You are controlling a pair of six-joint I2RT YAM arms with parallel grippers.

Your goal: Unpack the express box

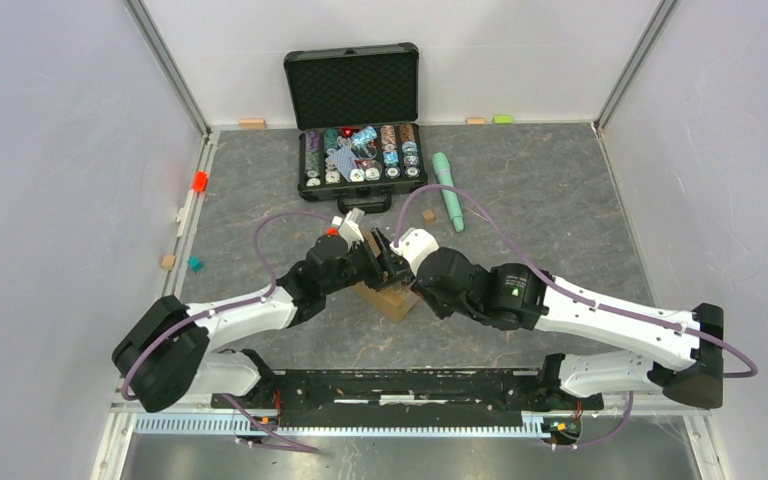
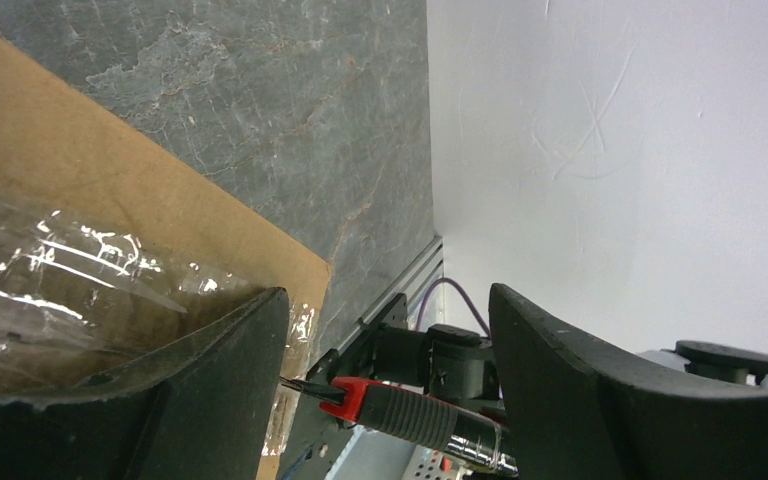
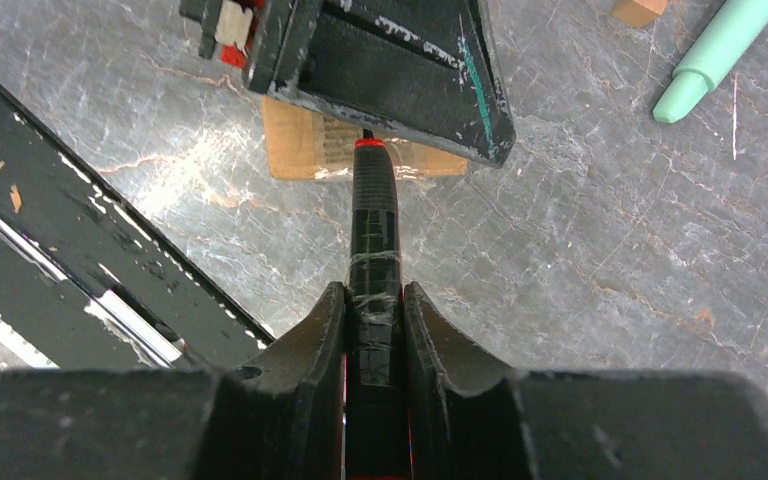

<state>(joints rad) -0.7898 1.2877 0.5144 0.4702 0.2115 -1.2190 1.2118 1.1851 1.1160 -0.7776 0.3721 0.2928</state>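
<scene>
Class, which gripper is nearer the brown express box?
Left. The left gripper is right at the express box, one finger beside its taped side. The right gripper stands back, shut on a black tool whose tip points at the box.

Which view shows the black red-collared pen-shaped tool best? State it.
Right wrist: the black pen-shaped tool runs out from its jaws toward the brown cardboard box. Left wrist catches only its front end; top external hides it.
</scene>
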